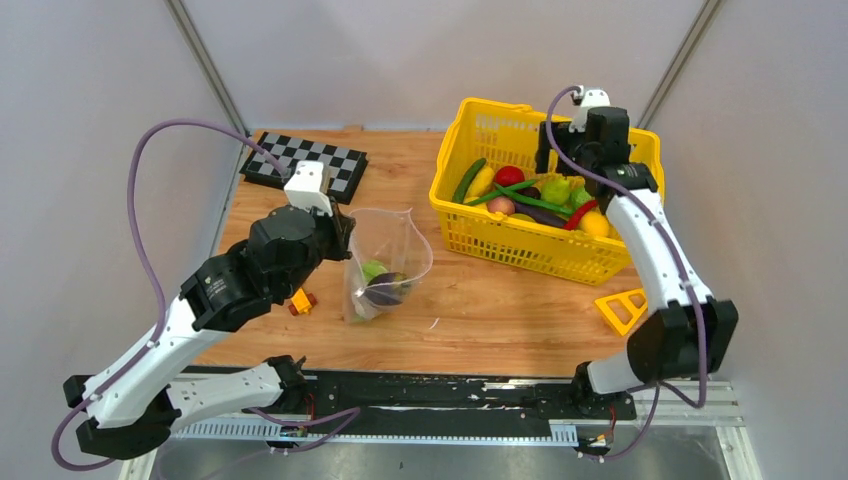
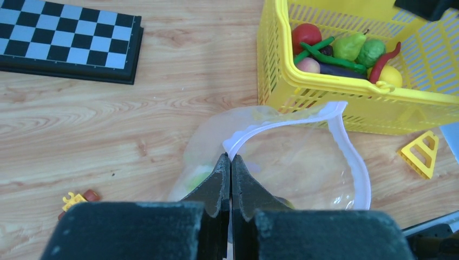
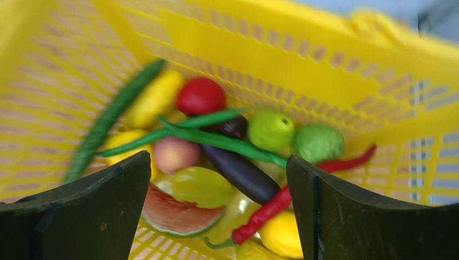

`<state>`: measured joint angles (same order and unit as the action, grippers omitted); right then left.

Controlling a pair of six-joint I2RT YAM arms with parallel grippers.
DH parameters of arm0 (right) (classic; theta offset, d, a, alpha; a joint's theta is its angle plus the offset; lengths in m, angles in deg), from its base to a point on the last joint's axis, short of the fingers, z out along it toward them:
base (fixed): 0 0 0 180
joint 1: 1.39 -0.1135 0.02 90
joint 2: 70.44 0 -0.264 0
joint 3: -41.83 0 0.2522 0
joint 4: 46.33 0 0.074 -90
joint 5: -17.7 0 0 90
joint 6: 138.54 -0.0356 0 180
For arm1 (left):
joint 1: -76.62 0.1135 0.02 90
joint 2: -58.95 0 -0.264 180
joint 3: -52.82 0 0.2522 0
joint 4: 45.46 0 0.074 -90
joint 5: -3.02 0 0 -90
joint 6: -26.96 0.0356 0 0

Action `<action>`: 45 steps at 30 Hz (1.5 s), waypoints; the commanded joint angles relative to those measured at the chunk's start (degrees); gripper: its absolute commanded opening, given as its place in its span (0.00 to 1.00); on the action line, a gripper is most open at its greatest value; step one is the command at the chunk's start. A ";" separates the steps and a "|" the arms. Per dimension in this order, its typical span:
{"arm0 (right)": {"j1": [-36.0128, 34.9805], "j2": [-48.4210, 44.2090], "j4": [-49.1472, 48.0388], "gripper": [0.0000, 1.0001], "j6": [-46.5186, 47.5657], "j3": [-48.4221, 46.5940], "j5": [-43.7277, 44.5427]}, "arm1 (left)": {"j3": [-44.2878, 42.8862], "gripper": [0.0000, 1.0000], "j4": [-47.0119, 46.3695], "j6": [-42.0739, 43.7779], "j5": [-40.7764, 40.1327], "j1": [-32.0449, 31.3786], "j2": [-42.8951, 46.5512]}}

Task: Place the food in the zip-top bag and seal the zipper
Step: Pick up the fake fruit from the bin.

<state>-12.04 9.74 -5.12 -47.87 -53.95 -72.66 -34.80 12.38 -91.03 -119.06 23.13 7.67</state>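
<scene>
Right gripper, jaws apart, hovering over glossy food in slatted basket; left gripper seemingly pinching floppy clear bag.

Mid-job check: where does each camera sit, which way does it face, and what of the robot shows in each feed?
Top external: above and behind the bases, looking down on the table; both arms show.
Left wrist: on the left arm, facing forward across the table; the left gripper, shut on the rim of the zip-top bag, fills the bottom.
Right wrist: above the yellow basket, looking down at the food; the right gripper frames it, open.
Shared: top and left wrist both show bag, basket and checkerboard.
</scene>
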 commanded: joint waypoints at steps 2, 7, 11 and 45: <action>4.85 8.25 10.01 0.96 -5.73 -2.44 4.33 | -1.81 0.00 -1.90 1.11 -0.45 0.09 0.36; 6.37 14.49 8.29 0.98 -4.80 -1.70 7.04 | 0.37 0.00 -4.20 0.32 1.72 0.06 -0.09; 7.23 18.63 4.50 0.98 -5.23 -2.53 7.10 | 0.94 0.00 -5.24 0.25 3.31 0.06 -1.14; 14.60 30.63 -10.76 0.27 -8.87 -2.15 -3.98 | 5.09 0.00 -6.20 -1.52 4.62 0.06 -1.40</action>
<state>1.31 40.65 -17.43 -56.26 -55.04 -72.09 -29.82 7.70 -91.47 -113.24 23.13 5.48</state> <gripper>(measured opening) 0.361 0.007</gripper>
